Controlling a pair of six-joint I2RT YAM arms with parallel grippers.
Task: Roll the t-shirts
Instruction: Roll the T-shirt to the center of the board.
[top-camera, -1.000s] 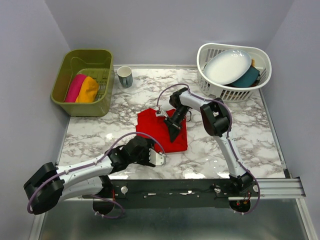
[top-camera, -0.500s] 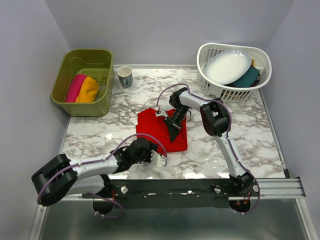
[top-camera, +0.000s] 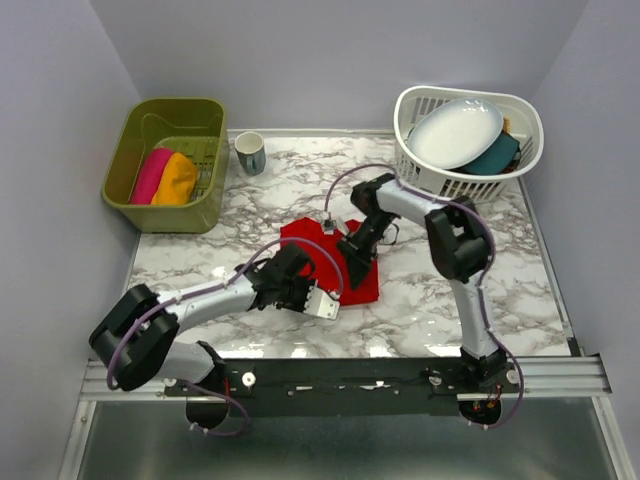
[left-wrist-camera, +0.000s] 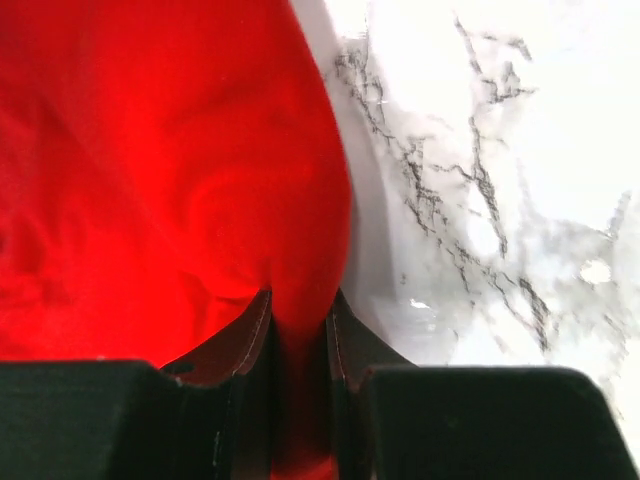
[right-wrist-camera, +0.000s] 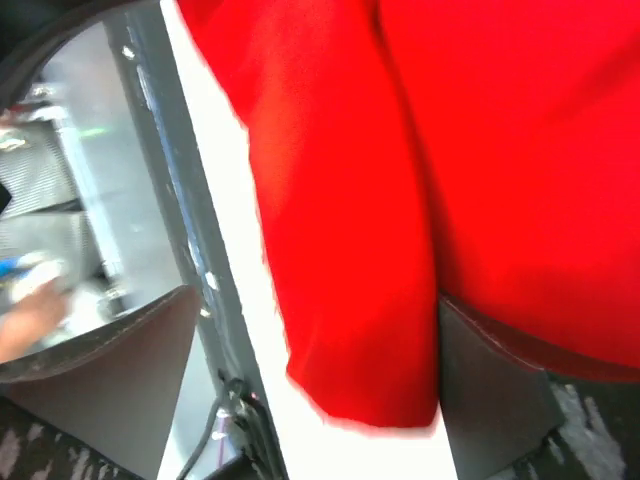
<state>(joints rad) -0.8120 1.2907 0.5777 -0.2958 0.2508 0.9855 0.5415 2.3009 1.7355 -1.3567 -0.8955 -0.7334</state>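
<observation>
From above, the bright red soft cloth t-shirt (top-camera: 312, 240) lies folded flat mid-way across the white marble tabletop (top-camera: 430, 300). A pink rolled tee (top-camera: 150, 175) and an orange one (top-camera: 177, 180) sit in the olive-green plastic bin (top-camera: 170, 108) at far left. The left tool (top-camera: 322, 303) is at the shirt's near edge, and the right tool (top-camera: 355, 262) is over its right half.

The left wrist view shows the left tool (left-wrist-camera: 298, 310) clamped on a pinch of red cloth at the hem, beside bare marble.

In the right wrist view the right tool (right-wrist-camera: 318, 300) stands wide apart, a fold of red cloth between its fingers but ungripped.

To roll well, I judge the right tool should first close on that fold. Both tools should then lift level and turn the edge over evenly, keeping the cloth taut so the roll stays tight and straight.
</observation>
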